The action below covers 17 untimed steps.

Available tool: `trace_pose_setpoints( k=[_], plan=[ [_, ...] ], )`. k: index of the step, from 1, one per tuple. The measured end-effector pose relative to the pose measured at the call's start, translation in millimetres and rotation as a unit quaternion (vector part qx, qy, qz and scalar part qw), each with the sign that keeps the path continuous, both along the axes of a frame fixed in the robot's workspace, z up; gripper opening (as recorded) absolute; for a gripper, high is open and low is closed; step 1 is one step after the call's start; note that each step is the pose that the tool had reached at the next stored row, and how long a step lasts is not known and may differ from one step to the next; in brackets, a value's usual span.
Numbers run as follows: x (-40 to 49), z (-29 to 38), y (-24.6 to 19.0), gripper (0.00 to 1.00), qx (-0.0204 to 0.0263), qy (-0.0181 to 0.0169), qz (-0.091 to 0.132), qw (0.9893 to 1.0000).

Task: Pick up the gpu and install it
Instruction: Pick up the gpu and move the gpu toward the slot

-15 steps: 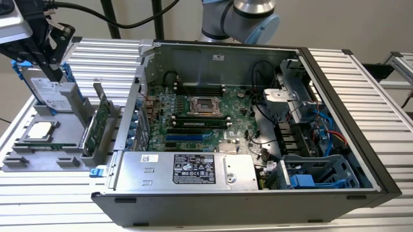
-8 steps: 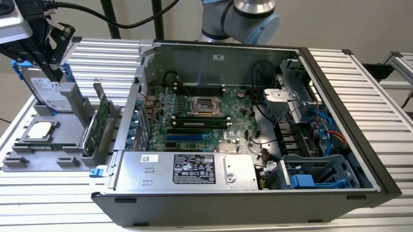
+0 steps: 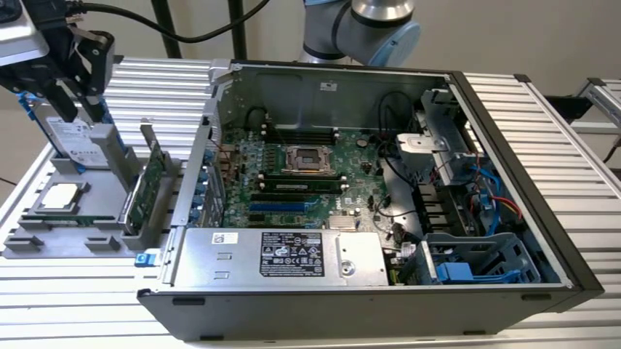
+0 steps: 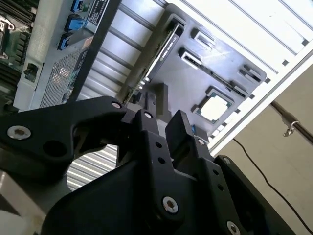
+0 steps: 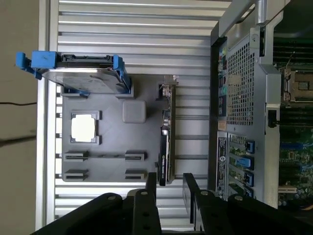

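The gpu (image 3: 145, 190) is a thin green card with a silver bracket. It stands on edge in the grey holder tray (image 3: 58, 240), at the exterior view's left, beside the open computer case (image 3: 388, 291). In the first wrist view the gpu (image 5: 166, 142) shows edge-on, and in the second wrist view it (image 4: 157, 53) lies along the tray's edge. My gripper (image 3: 81, 107) hangs high over the tray's far end, above the hard drive (image 3: 83, 145). The gripper (image 5: 169, 192) is open and holds nothing, well clear of the card. Its black fingers (image 4: 178, 128) stand apart.
A silver hard drive (image 5: 83, 78) with blue rails and a square CPU chip (image 5: 84, 128) share the tray. Inside the case lie the motherboard (image 3: 301, 182) with blue slots (image 3: 276, 207), a power supply (image 3: 281, 256) and drive cages (image 3: 475, 262). The ribbed table (image 3: 543, 131) surrounds the case.
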State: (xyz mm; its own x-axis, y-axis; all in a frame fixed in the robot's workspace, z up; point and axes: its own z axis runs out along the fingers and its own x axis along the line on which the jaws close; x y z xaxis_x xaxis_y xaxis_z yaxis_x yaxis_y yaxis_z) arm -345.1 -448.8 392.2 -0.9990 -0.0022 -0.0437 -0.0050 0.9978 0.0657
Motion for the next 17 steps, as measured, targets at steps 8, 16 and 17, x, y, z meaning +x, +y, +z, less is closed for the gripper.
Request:
trace_pose_setpoints(
  k=[8, 16, 17],
  plan=[
    [0.0, -0.1, 0.0, 1.00, 0.0007, 0.0000, 0.000, 1.0000],
    [0.1, -6.0, 0.0, 1.00, 0.0008, 0.0000, -0.007, 1.0000],
    [0.2, -7.0, 0.0, 1.00, 0.0007, 0.0000, -0.008, 1.0000]
  ],
)
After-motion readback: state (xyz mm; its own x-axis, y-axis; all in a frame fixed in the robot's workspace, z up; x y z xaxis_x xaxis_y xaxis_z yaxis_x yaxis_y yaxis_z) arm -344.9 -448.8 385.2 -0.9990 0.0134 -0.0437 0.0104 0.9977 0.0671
